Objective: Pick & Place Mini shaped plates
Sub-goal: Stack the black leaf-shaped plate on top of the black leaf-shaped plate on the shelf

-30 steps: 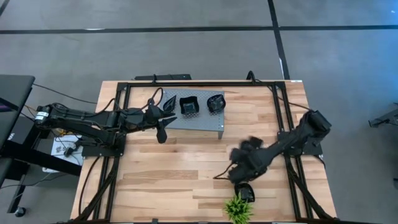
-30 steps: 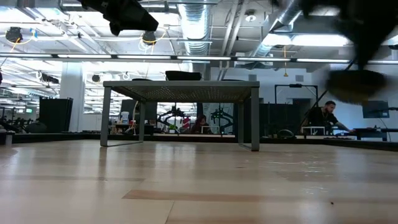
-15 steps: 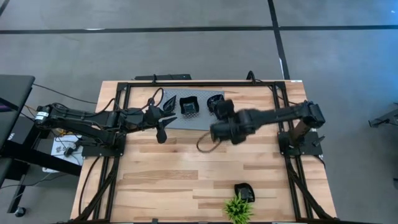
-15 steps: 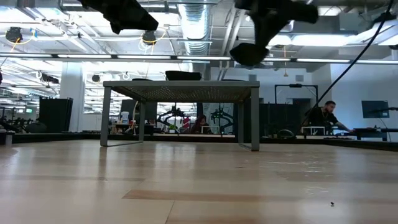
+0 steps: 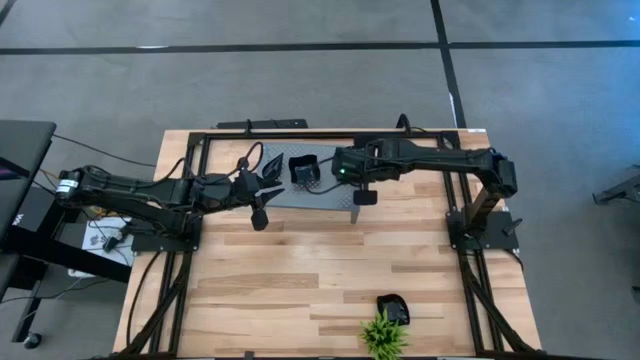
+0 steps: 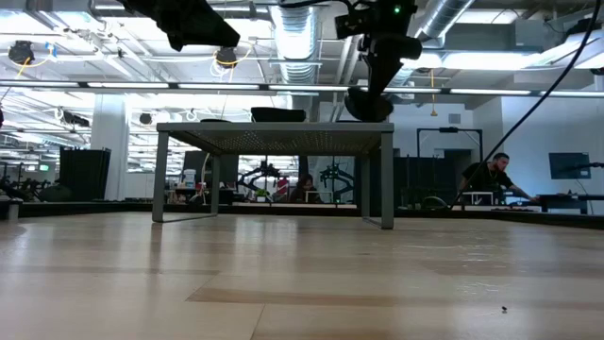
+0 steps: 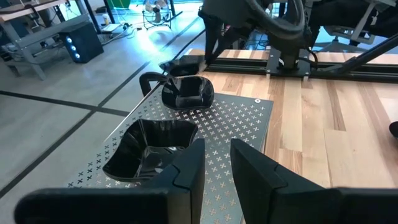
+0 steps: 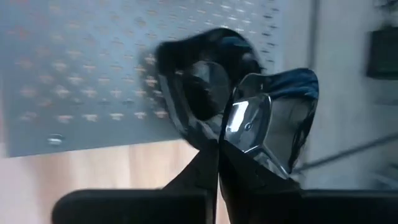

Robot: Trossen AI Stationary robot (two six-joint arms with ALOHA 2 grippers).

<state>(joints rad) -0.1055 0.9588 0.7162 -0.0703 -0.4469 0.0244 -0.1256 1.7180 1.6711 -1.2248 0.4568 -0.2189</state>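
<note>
In the high view we see the right arm stretched across the upper middle of the frame, its right tool over the right end of the grey perforated stand. In the right wrist view its fingers are pressed together on the rim of a glossy black mini plate, which hangs tilted over the stand's edge; a second black plate lies on the perforated top just behind it. In the low view the right tool shows at upper centre with the held plate dark beneath it, just above the stand's top.

The left arm lies along the left of the high view, its left tool at the stand's left end. In the left wrist view its fingers are spread, with nothing between them, above a squarish plate on the stand; a rounder plate sits beyond it.

Another plate rests on the counter at the lower centre of the high view, touching a small green plant.
</note>
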